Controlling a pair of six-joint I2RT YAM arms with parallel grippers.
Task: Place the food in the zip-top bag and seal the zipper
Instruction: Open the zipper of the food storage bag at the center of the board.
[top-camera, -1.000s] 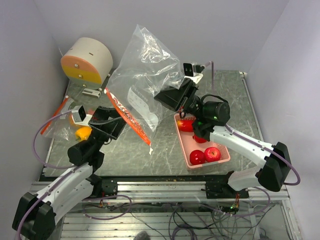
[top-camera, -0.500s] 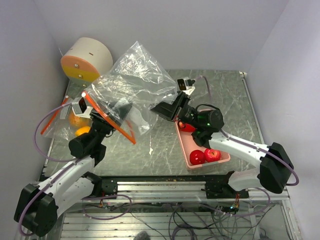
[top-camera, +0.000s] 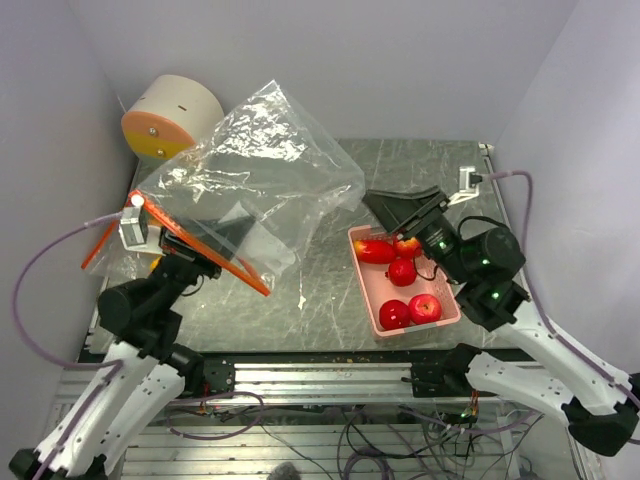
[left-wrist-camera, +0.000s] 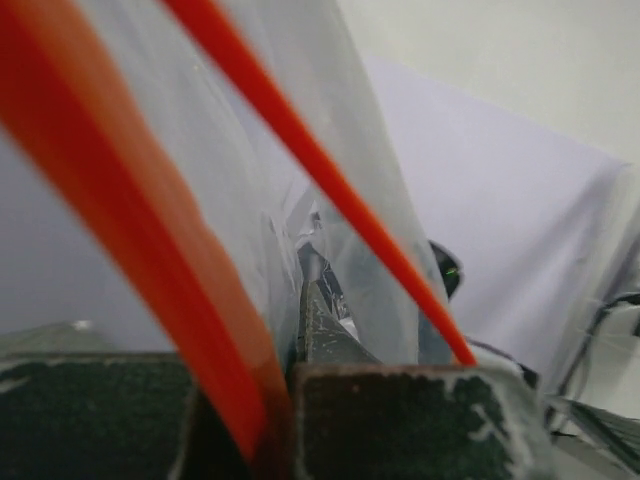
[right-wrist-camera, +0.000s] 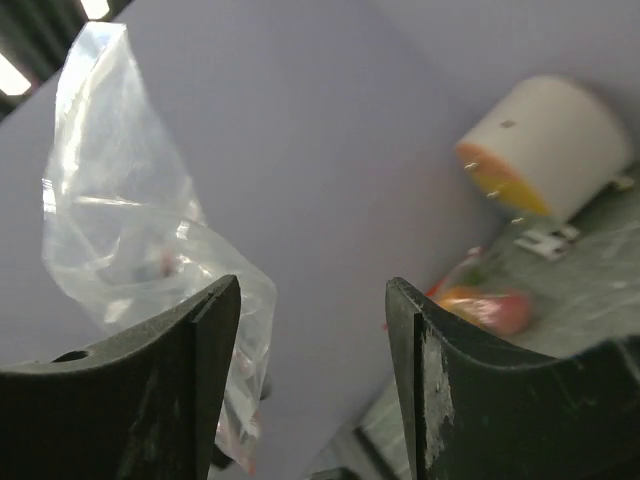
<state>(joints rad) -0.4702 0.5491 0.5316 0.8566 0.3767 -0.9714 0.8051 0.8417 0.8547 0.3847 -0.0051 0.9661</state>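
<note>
The clear zip-top bag (top-camera: 255, 165) hangs lifted over the table's left half, its orange zipper strip (top-camera: 200, 245) running diagonally. My left gripper (top-camera: 212, 238) is shut on the bag's mouth edge; in the left wrist view the orange strip (left-wrist-camera: 150, 260) passes between its closed fingers (left-wrist-camera: 400, 420). My right gripper (top-camera: 408, 210) stands open and empty above the far end of the pink basket (top-camera: 372, 295), apart from the bag (right-wrist-camera: 130, 230). Red apples (top-camera: 424, 307) and other red food (top-camera: 372, 250) lie in the basket. More orange-pink food (right-wrist-camera: 485, 305) lies on the table at the left.
A white cylinder with an orange face (top-camera: 175, 120) stands at the back left corner, also in the right wrist view (right-wrist-camera: 540, 150). An orange strip (top-camera: 97, 245) lies by the left wall. Walls close in the table on three sides.
The left gripper closed on the bag's zipper edge and pulled it up and to the left. The right gripper let go of the bag, opened and drew back to the right.
</note>
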